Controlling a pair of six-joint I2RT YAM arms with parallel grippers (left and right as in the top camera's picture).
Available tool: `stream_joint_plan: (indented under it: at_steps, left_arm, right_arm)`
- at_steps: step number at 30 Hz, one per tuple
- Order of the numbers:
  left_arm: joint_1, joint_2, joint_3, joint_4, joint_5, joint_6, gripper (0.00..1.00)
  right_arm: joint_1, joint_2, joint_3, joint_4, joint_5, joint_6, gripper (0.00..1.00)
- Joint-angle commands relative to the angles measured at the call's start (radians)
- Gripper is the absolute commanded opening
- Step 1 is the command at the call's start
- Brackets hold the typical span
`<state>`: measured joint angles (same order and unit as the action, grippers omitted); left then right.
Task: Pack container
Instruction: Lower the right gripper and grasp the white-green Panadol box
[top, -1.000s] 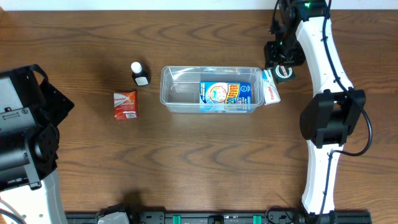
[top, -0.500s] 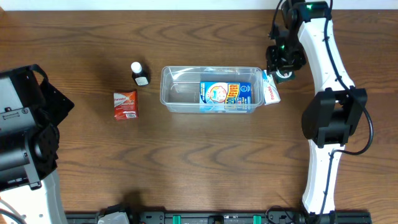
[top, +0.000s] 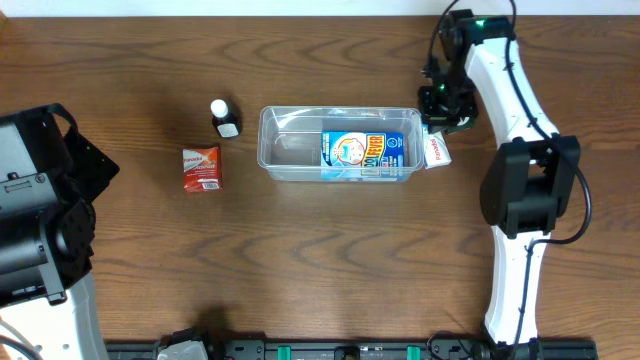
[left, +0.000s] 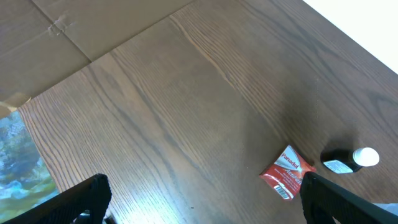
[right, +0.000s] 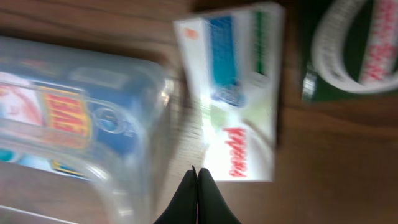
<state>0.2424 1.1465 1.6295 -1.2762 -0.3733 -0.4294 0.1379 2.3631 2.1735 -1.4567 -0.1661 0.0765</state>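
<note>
The right gripper has its fingers pressed together on nothing, hanging over the white box just beside the container mid-table. Shut like that, it could just shove the box away or knock the container. The left gripper is spread wide.

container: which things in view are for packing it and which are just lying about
For the job:
- container
- blue carton, already inside it
- white box at its right end
- red Panadol packet
- small dark bottle, white cap
- probably the square-cornered green-and-white box beside the white box

Lying about:
- cardboard sheet past the table edge, left wrist view
</note>
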Motion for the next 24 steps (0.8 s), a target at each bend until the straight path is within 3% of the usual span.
stream_joint_plan:
  at_steps: [1, 5, 10, 12, 15, 17, 24]
  left_arm:
    - [0.006, 0.003, 0.019, -0.003, -0.013, 0.005, 0.98]
    - [0.006, 0.003, 0.019, -0.003, -0.013, 0.005, 0.98]
    - [0.006, 0.003, 0.019, -0.003, -0.013, 0.005, 0.98]
    - [0.006, 0.003, 0.019, -0.003, -0.013, 0.005, 0.98]
    - [0.006, 0.003, 0.019, -0.003, -0.013, 0.005, 0.98]
    - [0.006, 0.003, 0.019, -0.003, -0.013, 0.005, 0.98]
    - [0.006, 0.003, 0.019, -0.003, -0.013, 0.005, 0.98]
  right_arm:
    - [0.021, -0.002, 0.001, 0.01, -0.081, 0.02, 0.01]
    - [0.02, -0.002, 0.001, 0.002, -0.086, 0.02, 0.01]
    - [0.01, -0.002, 0.001, 0.009, -0.001, -0.003, 0.11]
    - [0.009, -0.002, 0.001, 0.009, 0.013, -0.075, 0.18]
    - [0.009, -0.002, 0.001, 0.003, 0.022, -0.274, 0.36]
    - [0.009, -0.002, 0.001, 0.006, 0.061, -0.299, 0.42]
    - [-0.009, -0.002, -0.011, 0.035, 0.087, -0.298, 0.45]
